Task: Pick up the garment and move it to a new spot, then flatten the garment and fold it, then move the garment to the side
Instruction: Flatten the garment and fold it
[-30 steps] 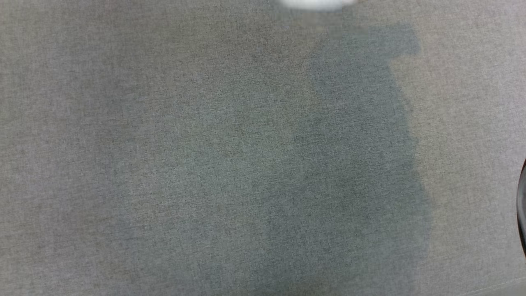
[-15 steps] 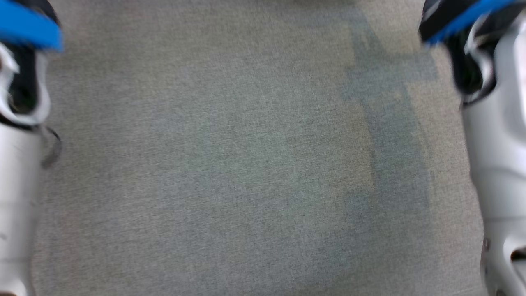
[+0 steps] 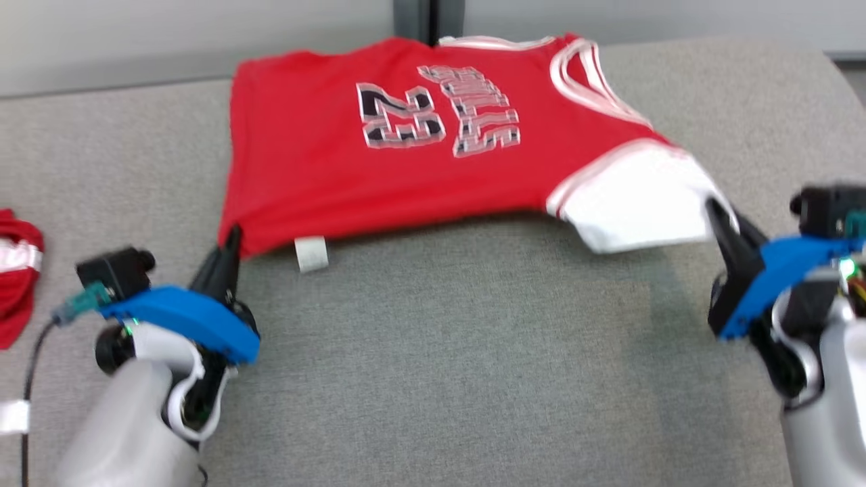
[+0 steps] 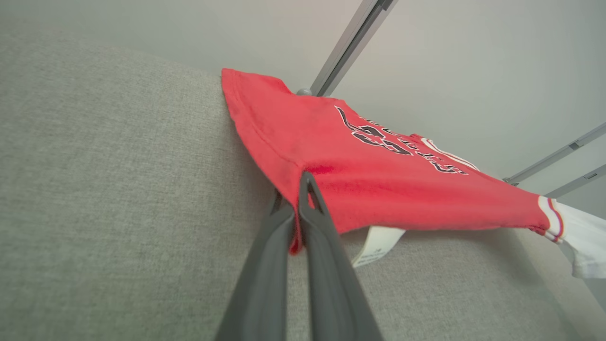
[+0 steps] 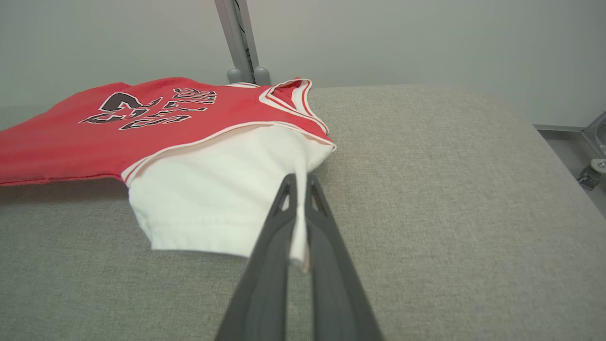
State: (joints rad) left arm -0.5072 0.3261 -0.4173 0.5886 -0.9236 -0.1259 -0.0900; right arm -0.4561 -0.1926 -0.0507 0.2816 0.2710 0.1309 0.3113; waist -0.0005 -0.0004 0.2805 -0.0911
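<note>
The garment [image 3: 406,176] is a red jersey with white sleeves and the number 23, stretched across the far half of the grey surface [image 3: 440,379]. My left gripper [image 3: 230,247] is shut on its red hem corner. In the left wrist view that gripper [image 4: 300,187] pinches the hem of the garment [image 4: 378,184], with a white label hanging beside it. My right gripper [image 3: 714,210] is shut on the white sleeve. The right wrist view has this gripper [image 5: 298,184] clamped on the sleeve edge of the garment [image 5: 208,189].
Another red and white cloth [image 3: 17,270] lies at the left edge of the grey surface. A grey wall and a vertical post [image 3: 416,19] stand behind the far edge. The surface's right edge [image 5: 544,137] drops off beside a metal frame.
The head camera has swung up from bare grey fabric, so both grippers and the garment have come into view. Both arms have also truly moved, but which way, and any turn of the grippers, cannot be told apart from the camera's swing.
</note>
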